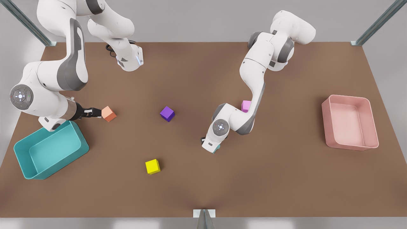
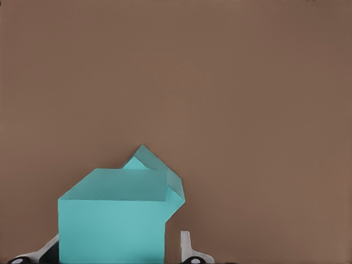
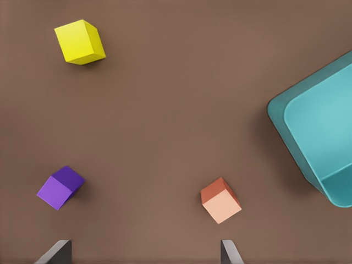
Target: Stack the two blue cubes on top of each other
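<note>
My left gripper [image 2: 110,256] is open around one blue cube [image 2: 113,220]; a white finger [image 2: 186,245] shows at the cube's side. The second blue cube [image 2: 162,170] lies just beyond and below it, turned at an angle and partly covered; whether the two touch I cannot tell. In the front view this gripper [image 1: 212,147] points down near the table's middle, with a sliver of blue cube [image 1: 217,149] under the hand. My right gripper [image 1: 93,112] hangs high on the front view's left, open [image 3: 143,256] and holding nothing.
An orange cube [image 1: 108,114], a purple cube [image 1: 167,114] and a yellow cube [image 1: 152,166] lie on the brown table. A pink cube [image 1: 246,106] sits behind the left arm. The teal bin [image 1: 24,157] stands at the front view's left, the pink bin [image 1: 369,122] at its right.
</note>
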Robot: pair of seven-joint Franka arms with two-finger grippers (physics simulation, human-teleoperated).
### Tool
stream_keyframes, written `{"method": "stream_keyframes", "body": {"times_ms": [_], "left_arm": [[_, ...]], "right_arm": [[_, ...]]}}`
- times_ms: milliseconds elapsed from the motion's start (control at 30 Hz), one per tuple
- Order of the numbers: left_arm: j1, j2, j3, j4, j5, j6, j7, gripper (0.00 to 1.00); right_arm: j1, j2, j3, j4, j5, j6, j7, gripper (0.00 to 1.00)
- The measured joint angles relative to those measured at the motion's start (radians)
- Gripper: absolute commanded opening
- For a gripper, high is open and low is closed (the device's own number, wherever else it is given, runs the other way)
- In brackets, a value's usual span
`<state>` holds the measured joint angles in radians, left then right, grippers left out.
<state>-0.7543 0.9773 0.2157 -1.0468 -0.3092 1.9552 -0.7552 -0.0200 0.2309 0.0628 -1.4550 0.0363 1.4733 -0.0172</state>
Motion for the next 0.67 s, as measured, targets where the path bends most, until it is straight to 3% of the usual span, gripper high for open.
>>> {"method": "stream_keyframes", "body": {"times_ms": [133,333,467,500,567,667], "left_arm": [[0.004,-0.009,0.003,0.001,-0.002,-0.011,-0.018,1.00],[0.009,-0.167,0.034,0.042,0.002,-0.183,-0.039,1.00],[0.225,-0.354,0.036,0.061,0.124,-0.430,0.028,1.00],[0.308,-0.389,0.015,0.043,0.161,-0.479,0.068,1.00],[0.548,-0.567,-0.253,-0.161,0.275,-0.521,0.142,1.00],[0.627,-0.702,-0.319,-0.260,0.343,-0.565,0.238,1.00]], "right_arm": [[0.000,0.000,0.000,0.000,0.001,0.002,-0.001,1.00],[0.000,0.005,0.000,0.002,0.001,0.005,-0.002,1.00],[0.000,0.005,0.000,0.003,0.001,0.007,-0.003,1.00],[0.000,0.005,0.000,0.003,0.001,0.007,-0.003,1.00],[0.000,0.006,0.000,0.003,0.002,0.008,-0.004,1.00],[0.000,0.006,0.000,0.003,0.002,0.008,-0.004,1.00]]}}
